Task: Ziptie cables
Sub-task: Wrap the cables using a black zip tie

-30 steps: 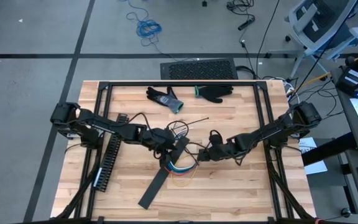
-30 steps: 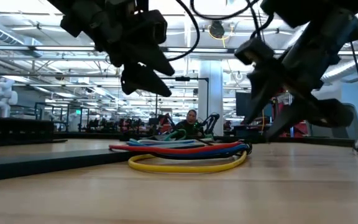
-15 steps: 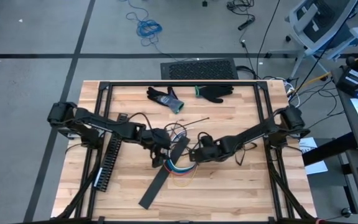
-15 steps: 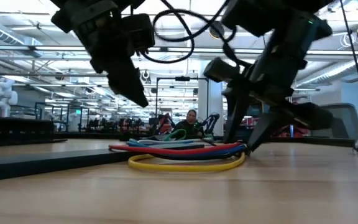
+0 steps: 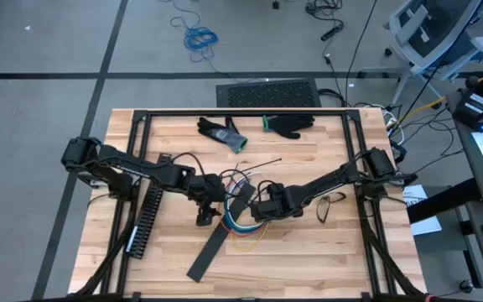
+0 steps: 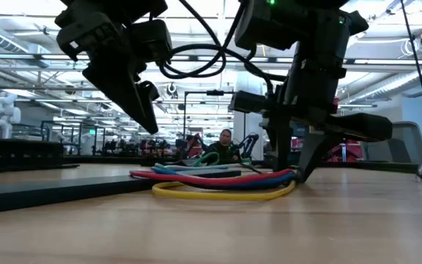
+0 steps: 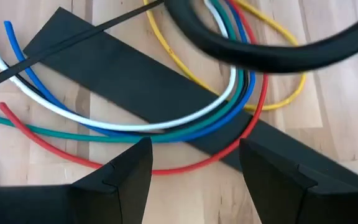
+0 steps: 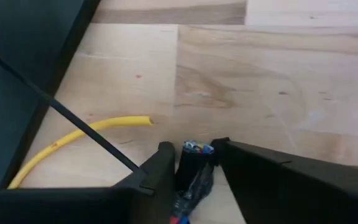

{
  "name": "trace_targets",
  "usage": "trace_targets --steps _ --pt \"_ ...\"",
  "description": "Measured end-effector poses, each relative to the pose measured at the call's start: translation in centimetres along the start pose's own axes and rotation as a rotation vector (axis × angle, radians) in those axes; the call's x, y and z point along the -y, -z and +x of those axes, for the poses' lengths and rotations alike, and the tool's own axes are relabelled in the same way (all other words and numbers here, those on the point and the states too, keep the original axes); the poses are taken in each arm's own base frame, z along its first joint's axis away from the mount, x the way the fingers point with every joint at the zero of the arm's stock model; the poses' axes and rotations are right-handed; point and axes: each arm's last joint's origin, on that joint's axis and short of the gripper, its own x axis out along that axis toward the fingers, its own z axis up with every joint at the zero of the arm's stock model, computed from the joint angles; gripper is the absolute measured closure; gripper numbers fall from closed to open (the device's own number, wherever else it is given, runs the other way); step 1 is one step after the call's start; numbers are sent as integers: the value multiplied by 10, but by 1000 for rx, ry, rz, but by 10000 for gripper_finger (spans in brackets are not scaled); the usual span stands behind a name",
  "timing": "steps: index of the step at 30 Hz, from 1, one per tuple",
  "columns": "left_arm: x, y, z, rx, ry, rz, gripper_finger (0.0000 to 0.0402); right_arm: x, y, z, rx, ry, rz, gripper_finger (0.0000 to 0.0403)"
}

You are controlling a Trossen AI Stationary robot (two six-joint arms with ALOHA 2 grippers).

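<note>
Where the overhead camera looks down, a wooden counter [image 5: 309, 252] carries the cables [image 5: 240, 225] near its middle: loops of red, yellow, blue, green and white wire lying partly across a flat black strip [image 5: 219, 239]. Left hand [image 5: 205, 214] sits just left of the cables; right hand [image 5: 258, 211] sits at their right end. A black slotted duct [image 5: 147, 220] lies on the left side, two gloves [image 5: 224, 132] at the far edge.

Low view: cables [image 6: 218, 180] lie flat on the counter [image 6: 269, 227], yellow lowest and nearest. Right hand [image 6: 295, 174] stands tips-down at the bundle's right end; left hand [image 6: 143, 116] hangs above the left part, clear of it.

Left wrist view: left hand [image 7: 194, 165] has its fingers [image 7: 132, 171] apart, empty, above the red and green loops [image 7: 166, 134] and black strip [image 7: 135, 81].

Right wrist view: right hand [image 8: 192, 163] has its fingers [image 8: 160, 165] closing on the gathered cable ends [image 8: 194, 155]; a yellow wire [image 8: 86, 137] lies loose beside a thin black ziptie [image 8: 73, 118].
</note>
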Motion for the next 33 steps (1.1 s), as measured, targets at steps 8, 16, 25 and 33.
trace_targets --steps 8,16,25,33 --pt "-3 0 -1 -3 -11 12 169 5 5 -3 34 31 -36 368" --pt "-12 -2 -8 25 -56 -44 169 10 -18 -49 253 -56 -12 370" --pt "-15 -5 -20 74 -101 -88 169 12 -39 -107 456 -256 -69 371" --pt "-14 -10 -41 163 -161 -85 169 10 -61 -160 665 -480 -66 371"
